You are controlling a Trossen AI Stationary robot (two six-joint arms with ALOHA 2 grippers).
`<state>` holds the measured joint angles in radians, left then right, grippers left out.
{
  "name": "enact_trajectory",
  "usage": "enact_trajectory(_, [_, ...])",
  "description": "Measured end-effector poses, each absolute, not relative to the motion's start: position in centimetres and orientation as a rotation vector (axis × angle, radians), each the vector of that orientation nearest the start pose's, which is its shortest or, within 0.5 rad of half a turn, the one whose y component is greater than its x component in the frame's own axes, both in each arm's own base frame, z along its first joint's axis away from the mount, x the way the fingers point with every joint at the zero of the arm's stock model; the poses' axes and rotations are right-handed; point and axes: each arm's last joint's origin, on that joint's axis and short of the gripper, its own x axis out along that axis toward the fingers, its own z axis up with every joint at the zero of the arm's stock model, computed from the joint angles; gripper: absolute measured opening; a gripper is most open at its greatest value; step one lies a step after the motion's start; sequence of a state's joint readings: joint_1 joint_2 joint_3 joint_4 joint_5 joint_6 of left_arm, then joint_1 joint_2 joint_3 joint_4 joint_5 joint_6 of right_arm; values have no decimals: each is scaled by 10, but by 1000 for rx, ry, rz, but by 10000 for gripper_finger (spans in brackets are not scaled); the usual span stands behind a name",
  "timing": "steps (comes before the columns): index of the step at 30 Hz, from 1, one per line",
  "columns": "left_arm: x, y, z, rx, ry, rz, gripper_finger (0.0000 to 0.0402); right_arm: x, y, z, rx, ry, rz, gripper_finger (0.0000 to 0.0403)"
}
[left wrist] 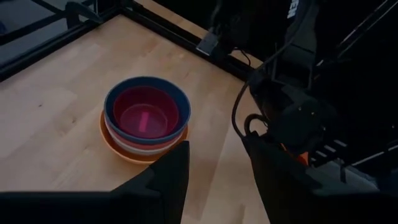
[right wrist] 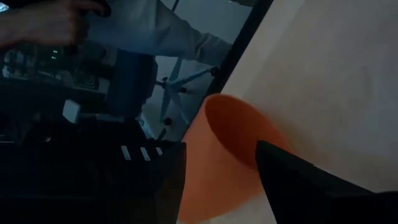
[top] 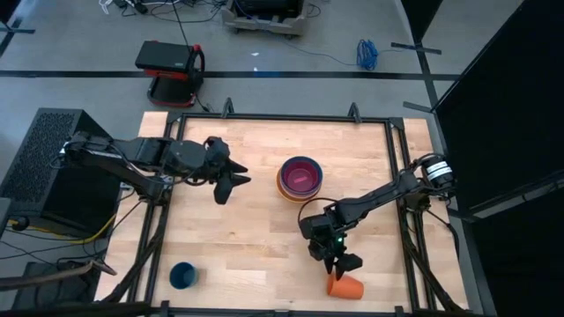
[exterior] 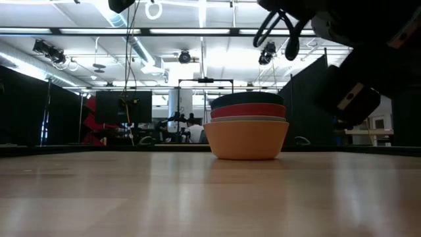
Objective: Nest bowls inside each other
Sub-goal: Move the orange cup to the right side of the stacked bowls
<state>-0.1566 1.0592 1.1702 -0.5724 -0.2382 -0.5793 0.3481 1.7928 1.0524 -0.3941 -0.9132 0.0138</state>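
The bowls stand nested in one stack [top: 300, 178] right of the table's middle: magenta [left wrist: 145, 112] innermost, then teal-blue [left wrist: 180, 99], red and white, with orange [exterior: 247, 139] at the bottom on the table. My left gripper [top: 231, 182] hangs open above the table, left of the stack, with nothing between its fingers [left wrist: 177, 171]. My right gripper [top: 342, 264] is open near the table's near right edge, over a small orange cup [top: 345, 285] that lies tipped. One finger [right wrist: 168, 180] stands beside the cup's wall and the other [right wrist: 292, 177] in front of its mouth. My right gripper slants down toward the table's near edge, with the orange cup's mouth end [right wrist: 233, 134] between its two fingers. Whether either finger touches the cup, I cannot tell.
A small dark blue cup [top: 183, 276] stands near the table's near left edge. A black frame [top: 397, 202] runs around the table. Beyond the near edge, a person's hand [right wrist: 56, 22] shows in the right wrist view. Bare wood lies between the stack and the blue cup.
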Motion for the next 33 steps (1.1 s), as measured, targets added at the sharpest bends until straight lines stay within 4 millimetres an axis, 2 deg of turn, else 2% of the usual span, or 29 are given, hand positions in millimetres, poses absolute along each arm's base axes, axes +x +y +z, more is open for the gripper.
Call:
enact_trajectory(5, [212,-27,378,-481,414,209,158,317,144,164,326,1159,1134,178])
enact_trajectory(23, [212,-26,377,-480,422,211,158,294,156,147,287,1348,1236,135])
enact_trajectory(26, [212,-27,377,-480,423,210,158,293,156,147,303,1352,1247,95])
enact_trajectory(30, [212,-26,377,-479,423,212,158,293,156,148,333,1347,1275,21])
enact_trajectory(33, [212,-26,377,-477,422,214,158,293,157,149,349,1346,1285,8])
